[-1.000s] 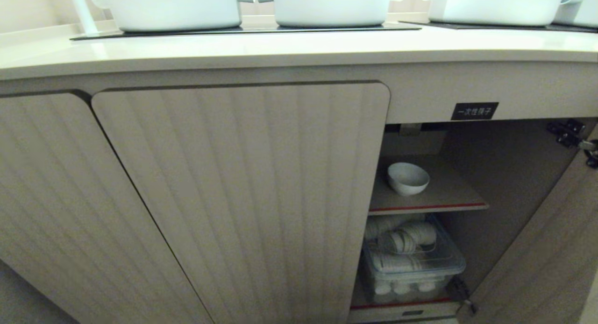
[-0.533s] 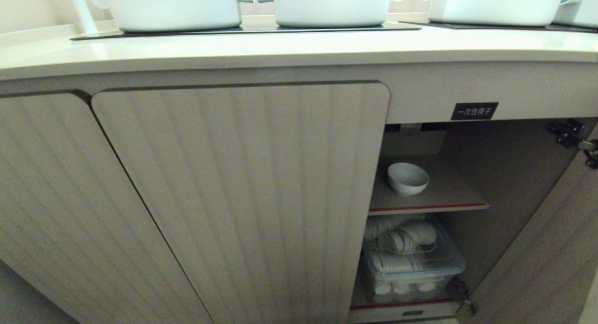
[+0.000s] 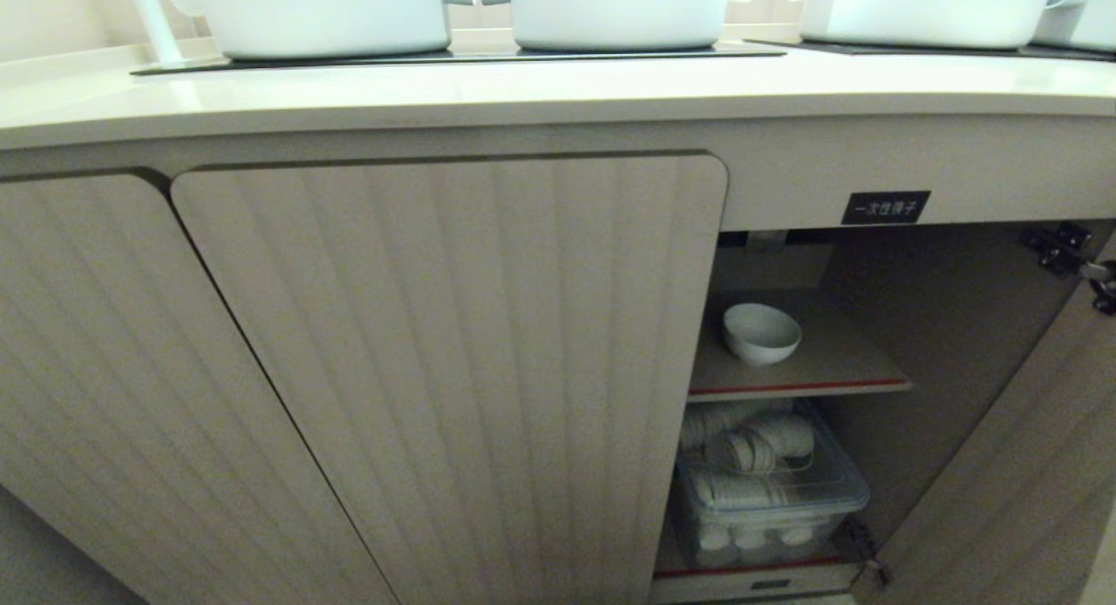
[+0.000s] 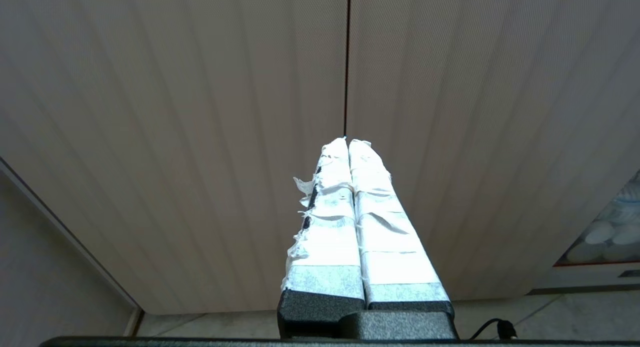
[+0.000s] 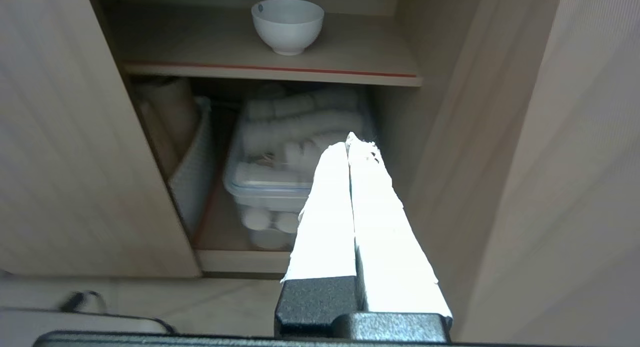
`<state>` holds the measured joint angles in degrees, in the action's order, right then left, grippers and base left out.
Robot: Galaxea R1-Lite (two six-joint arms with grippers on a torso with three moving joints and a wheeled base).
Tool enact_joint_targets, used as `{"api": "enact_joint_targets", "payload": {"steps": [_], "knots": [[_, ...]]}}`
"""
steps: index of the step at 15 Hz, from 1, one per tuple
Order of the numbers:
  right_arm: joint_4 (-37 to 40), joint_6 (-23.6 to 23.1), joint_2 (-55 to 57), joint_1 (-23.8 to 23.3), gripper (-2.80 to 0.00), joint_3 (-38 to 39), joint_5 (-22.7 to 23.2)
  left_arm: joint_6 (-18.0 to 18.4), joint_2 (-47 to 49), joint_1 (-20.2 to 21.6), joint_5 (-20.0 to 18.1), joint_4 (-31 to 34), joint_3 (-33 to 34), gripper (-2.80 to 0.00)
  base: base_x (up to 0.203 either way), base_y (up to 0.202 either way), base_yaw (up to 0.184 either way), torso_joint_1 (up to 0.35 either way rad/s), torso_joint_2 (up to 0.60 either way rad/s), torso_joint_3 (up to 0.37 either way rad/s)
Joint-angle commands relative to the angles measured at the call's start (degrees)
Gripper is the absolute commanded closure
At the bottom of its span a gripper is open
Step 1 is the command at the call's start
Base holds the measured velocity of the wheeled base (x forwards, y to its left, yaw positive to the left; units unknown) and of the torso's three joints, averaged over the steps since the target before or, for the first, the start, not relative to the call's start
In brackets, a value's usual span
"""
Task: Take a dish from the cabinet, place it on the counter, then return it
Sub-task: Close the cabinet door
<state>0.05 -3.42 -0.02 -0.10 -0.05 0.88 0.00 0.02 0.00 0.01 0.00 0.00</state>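
- The bowl (image 3: 761, 333) sits upright on the inner shelf (image 3: 837, 361) of the open cabinet (image 3: 950, 343), in the middle right of the head view, well below the counter (image 3: 523, 91) that runs across the top.
- The step in hand looks like the rest after the bowl's return: the right gripper (image 5: 350, 139) has let go, drawn back out and closed, and should stay clear of the bowl.
- It should keep away from the open door (image 3: 1029, 465) at the lower right and the clear box (image 3: 767, 492) under the shelf.
- The right gripper hangs low outside the cabinet, pointing in toward the box, with the bowl higher in its view; its taped fingers are pressed together and empty.
- The left gripper (image 4: 347, 141) is parked facing the closed doors (image 4: 200, 112), fingers pressed together, holding nothing.
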Motion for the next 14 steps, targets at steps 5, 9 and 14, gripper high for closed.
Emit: {"api": "enact_joint_targets", "payload": {"steps": [5, 9, 14], "knots": [[-0.1, 2.6, 0.0, 0.0, 0.0, 0.0, -0.4, 0.0, 0.0, 0.0, 0.0, 0.0, 0.0, 0.0, 0.0, 0.0, 0.0, 0.0, 0.0, 0.0], [0.0, 2.6, 0.0, 0.0, 0.0, 0.0, -0.4, 0.0, 0.0, 0.0, 0.0, 0.0, 0.0, 0.0, 0.0, 0.0, 0.0, 0.0, 0.0, 0.0], [0.0, 2.6, 0.0, 0.0, 0.0, 0.0, -0.4, 0.0, 0.0, 0.0, 0.0, 0.0, 0.0, 0.0, 0.0, 0.0, 0.0, 0.0, 0.0, 0.0]]}}
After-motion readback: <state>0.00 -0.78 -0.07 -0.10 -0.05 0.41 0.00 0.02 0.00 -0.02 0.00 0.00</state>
